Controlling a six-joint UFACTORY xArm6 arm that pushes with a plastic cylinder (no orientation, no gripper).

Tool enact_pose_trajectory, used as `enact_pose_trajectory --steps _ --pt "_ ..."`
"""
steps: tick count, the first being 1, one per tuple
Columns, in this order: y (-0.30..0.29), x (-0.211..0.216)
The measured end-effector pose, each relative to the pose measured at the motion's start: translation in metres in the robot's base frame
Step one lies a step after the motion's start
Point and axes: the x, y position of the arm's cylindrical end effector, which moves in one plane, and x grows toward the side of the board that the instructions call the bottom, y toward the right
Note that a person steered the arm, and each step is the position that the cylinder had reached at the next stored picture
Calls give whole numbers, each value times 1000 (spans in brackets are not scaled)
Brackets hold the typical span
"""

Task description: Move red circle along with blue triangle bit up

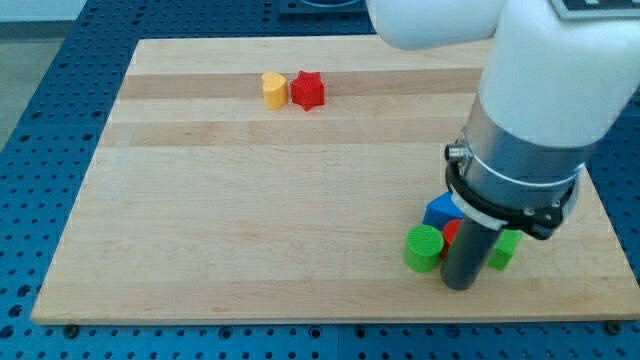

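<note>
Nearest the view's bottom, right of centre: my tip (458,284) is sitting on the surface (250,220), dark and straight, at the lower edge of a small huddle of blocks. This tool has no jaws at all, so nothing is clenched, released or grasped; it is only pushing.

The green circle (423,248) is standing just to the tip's left, seemingly touching the rod. A second green block (505,250) is peeking out on the right, shape not readable.

The red circle (452,232) is showing only as a sliver between the green circle and the rod, just above the tip. The blue triangle (441,211) is lying just beyond it, toward the view's top, half hidden under the arm's grey collar; whether the two are touching I cannot tell.

Handling, as a guess: both are looking like small rigid plastic pieces, light, sliding readily on smooth wood and not fragile. No hold is possible; contact belongs on the red circle's lower side, centred, so it is driving into the blue triangle and both are travelling up. A round piece is apt to roll off the rod sideways, and the green neighbours may be dragged along.

Far off, near the view's top: a yellow block (273,89), heart-like, is touching a red star (308,90), well apart from the work.
</note>
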Motion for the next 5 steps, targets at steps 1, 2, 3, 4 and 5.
enact_pose_trajectory --steps 1,2,3,4,5 --pt "0 -8" --pt "0 -15" --pt "0 -24" --pt "0 -35" --pt "0 -52"
